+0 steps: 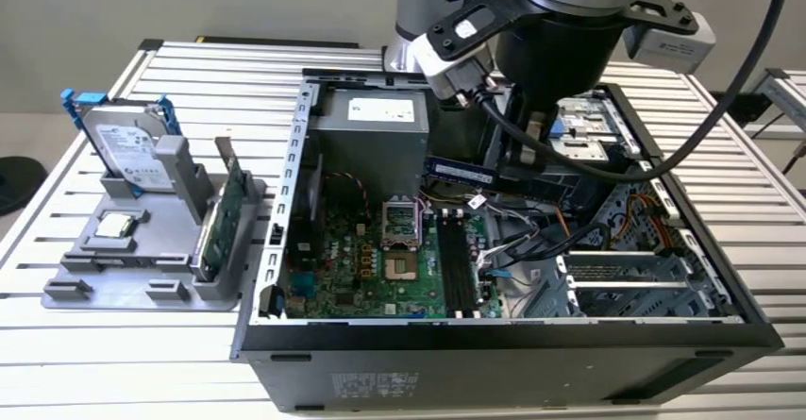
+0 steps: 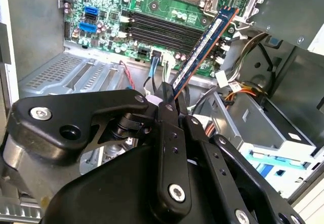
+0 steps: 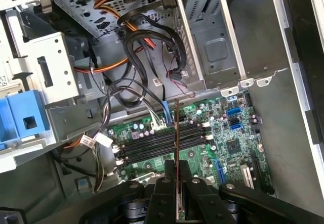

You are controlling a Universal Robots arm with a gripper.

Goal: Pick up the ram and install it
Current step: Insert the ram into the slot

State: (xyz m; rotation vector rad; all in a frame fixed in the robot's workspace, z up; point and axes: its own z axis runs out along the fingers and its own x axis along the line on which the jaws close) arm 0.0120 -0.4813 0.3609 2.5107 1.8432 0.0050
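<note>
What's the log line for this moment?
tool: shut on ram | ram: held over memory slots, not seated | location: inside open computer case

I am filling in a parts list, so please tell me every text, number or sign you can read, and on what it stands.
Nothing can be read.
Label on the ram, clamped in the gripper: too small.
White label on the power supply: blurred.
Label on the hard drive: blurred.
Sticker on the case wall: blurred.
</note>
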